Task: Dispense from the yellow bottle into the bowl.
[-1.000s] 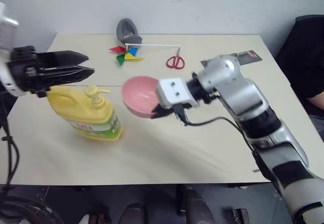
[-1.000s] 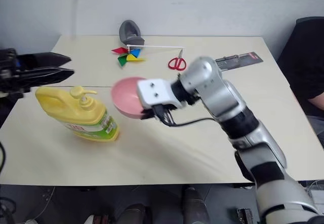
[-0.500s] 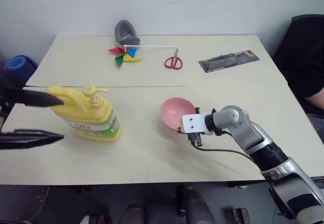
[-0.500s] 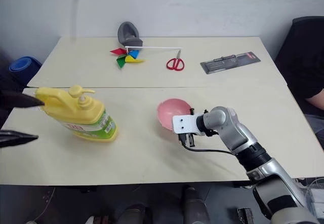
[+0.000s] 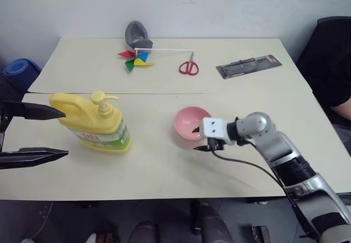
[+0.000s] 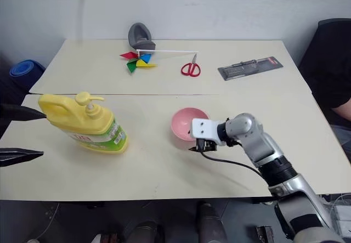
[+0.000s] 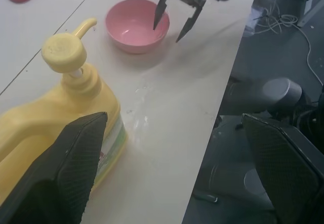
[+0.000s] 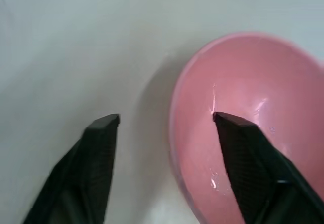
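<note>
The pink bowl (image 5: 192,123) sat flat on the table (image 5: 164,166), a bit right of the middle. The right gripper (image 7: 173,21) had its two black fingers spread wide over the bowl's rim, one inside and one outside, gripping nothing. I thought it should pull away gently so the light bowl would not slide or tip.

The yellow bottle (image 5: 93,123) stood upright well to the left of the bowl. It was fat and squat, with a side handle, a yellow pump on top and a green and white label. The left gripper (image 5: 30,133) was wide too, empty, just left of the handle.
</note>
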Robot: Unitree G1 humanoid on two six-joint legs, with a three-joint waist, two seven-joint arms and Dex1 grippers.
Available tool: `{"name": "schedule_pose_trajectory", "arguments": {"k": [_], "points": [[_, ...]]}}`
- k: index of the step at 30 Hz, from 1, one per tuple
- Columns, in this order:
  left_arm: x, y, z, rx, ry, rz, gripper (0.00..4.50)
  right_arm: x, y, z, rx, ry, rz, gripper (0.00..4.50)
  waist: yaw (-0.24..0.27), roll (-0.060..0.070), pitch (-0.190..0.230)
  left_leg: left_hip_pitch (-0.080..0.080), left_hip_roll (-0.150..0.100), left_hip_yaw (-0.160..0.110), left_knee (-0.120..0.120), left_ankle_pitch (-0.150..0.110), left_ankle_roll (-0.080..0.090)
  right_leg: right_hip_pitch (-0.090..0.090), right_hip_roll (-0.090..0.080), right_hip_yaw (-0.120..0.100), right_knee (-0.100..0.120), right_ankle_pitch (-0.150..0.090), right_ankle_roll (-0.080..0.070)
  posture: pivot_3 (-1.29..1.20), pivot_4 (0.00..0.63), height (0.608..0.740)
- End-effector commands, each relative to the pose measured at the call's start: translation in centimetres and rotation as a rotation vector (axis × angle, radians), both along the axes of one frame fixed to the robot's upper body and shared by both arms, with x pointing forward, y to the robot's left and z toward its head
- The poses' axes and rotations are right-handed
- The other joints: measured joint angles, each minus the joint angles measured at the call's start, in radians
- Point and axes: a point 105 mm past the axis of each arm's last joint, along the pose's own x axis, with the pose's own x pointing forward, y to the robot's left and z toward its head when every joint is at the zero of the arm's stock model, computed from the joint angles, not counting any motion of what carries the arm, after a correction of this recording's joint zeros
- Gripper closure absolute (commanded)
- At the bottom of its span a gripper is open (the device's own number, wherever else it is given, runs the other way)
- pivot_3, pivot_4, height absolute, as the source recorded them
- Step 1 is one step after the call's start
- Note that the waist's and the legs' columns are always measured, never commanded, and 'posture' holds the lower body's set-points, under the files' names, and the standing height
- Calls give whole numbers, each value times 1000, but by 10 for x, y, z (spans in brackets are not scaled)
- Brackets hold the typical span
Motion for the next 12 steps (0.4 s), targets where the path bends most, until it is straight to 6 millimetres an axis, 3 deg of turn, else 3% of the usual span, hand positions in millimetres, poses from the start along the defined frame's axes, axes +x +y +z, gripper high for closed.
{"name": "schedule_pose_trajectory", "arguments": {"k": [1, 2, 6, 9, 12], "points": [[0, 8, 1, -1, -30, 30, 0, -10, -14, 52, 134, 35, -31, 292, 5, 0, 0, 0, 0, 0, 0, 0, 0, 0, 0, 0, 0, 0, 0, 0, 150, 740], [-1, 10, 1, -3, -31, 40, 0, -15, -21, 64, 158, 64, -33, 35, 7, 0, 0, 0, 0, 0, 0, 0, 0, 0, 0, 0, 0, 0, 0, 0, 150, 740], [-8, 24, 6, 0, -36, 89, 0, -30, -70, 121, 219, 124, -70, 35, 20, 3, 2, 0, 0, 1, 0, -1, 1, 0, 0, 0, -1, 0, 0, 0, 150, 740], [-12, 29, 26, -34, -83, 110, 0, -46, -109, 162, 319, 193, -66, 35, 27, 3, 2, 0, 0, 1, 0, -2, 3, 0, 0, -1, -3, 0, 0, 0, 150, 740], [-11, 30, 36, -74, -124, 118, 0, -43, -124, 173, 358, 187, -116, 35, 24, 3, 2, 0, 0, 2, -1, -3, 4, 2, 0, 0, -4, 0, 0, 0, 150, 740]]}}
